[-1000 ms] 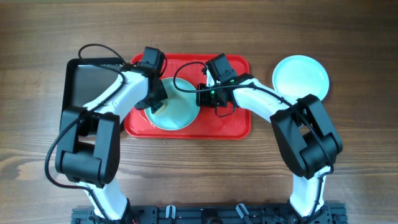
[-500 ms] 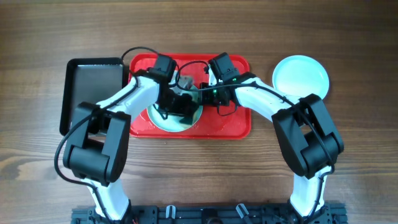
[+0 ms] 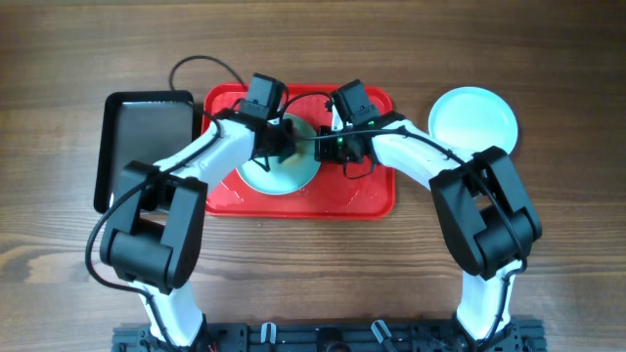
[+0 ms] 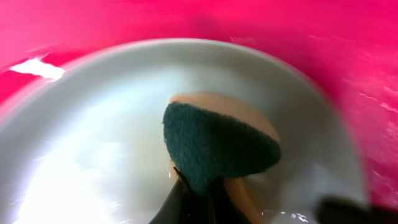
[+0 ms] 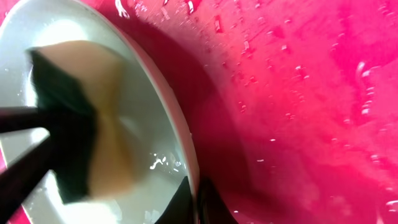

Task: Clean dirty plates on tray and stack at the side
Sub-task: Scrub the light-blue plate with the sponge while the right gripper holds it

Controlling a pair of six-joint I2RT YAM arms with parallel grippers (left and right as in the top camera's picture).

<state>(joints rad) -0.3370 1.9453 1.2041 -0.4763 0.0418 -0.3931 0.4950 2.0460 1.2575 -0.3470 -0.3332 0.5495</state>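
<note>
- Seen from the plate (image 3: 279,178) on the red tray (image 3: 377,200), 12 o'clock is blocked by the left gripper (image 3: 282,145), clamped on a sponge (image 4: 217,146).
- At 2 o'clock the right gripper (image 3: 323,147) pinches the rim.
- A cable (image 3: 196,70) loops at 11 o'clock.
- 6 o'clock lies open between both arms.
- At 9 o'clock a black tray (image 3: 137,127) sits just beside the red tray, and the left arm crosses its corner.
- At 3 o'clock a second plate (image 3: 474,117) lies well apart from the red tray, with the right arm narrowing the gap.

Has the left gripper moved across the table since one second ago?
Yes. The left gripper went away from the black tray, toward the middle of the red tray.
</note>
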